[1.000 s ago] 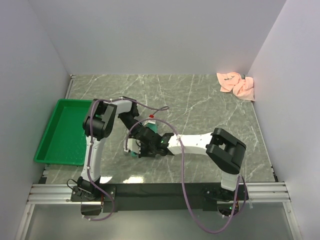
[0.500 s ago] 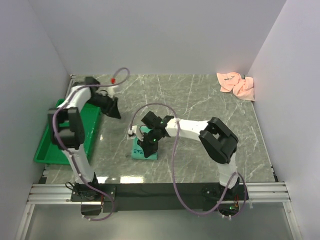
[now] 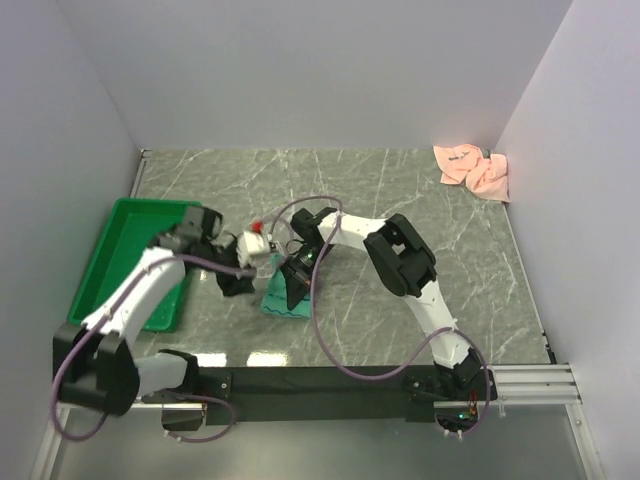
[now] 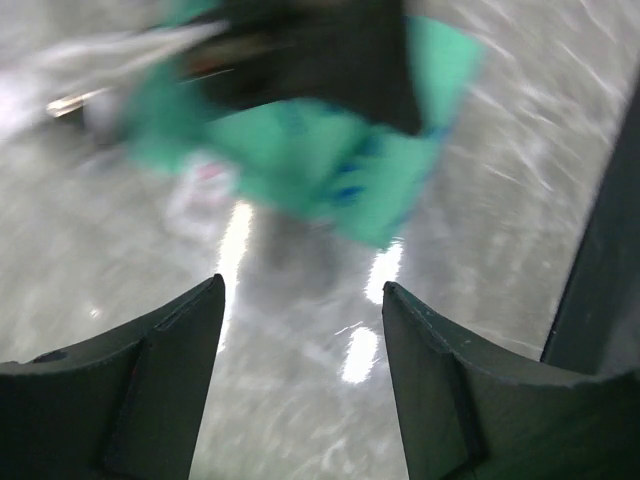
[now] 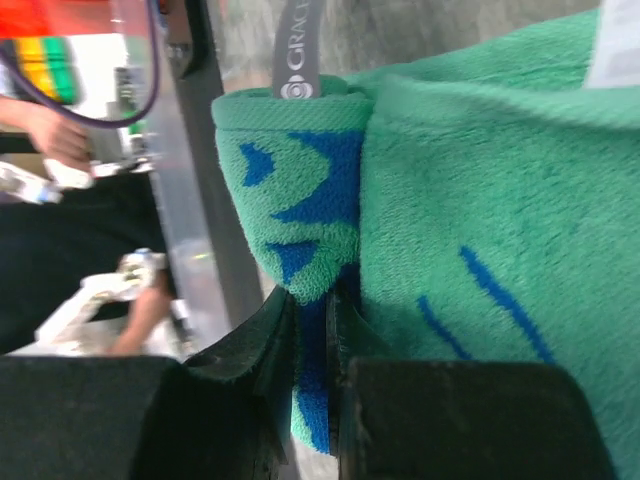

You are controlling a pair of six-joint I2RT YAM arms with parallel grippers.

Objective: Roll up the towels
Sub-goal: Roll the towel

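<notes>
Teal towel: the teal and blue terry towel is lying folded on the grey-green marbled table, mid-width and closer to the near edge than the far one.
Pink towel: the pale salmon-pink cloth towel is sitting crumpled in the far right corner, well apart from both arms.
Right gripper: the right gripper is pressing its fingers nearly together, clamped on a doubled-over lip of the teal towel.
Left gripper: the left gripper is holding its fingers apart with nothing between them.
Key relation: the teal towel is lying straight ahead of the left fingers, just beyond their tips and not touching. The right arm is already on it, and the left is moving quickly at its left side.
Long axis: it is hard to tell, since the right gripper is covering much of the cloth.
Writing: the grey hanging loop is showing "GRACE", with the rest cut off. The white label is unreadable.
Tray: the green plastic tray is sitting at the left edge.
Next move, as judged: the left fingers are needing to reach forward to take the free edge.
</notes>
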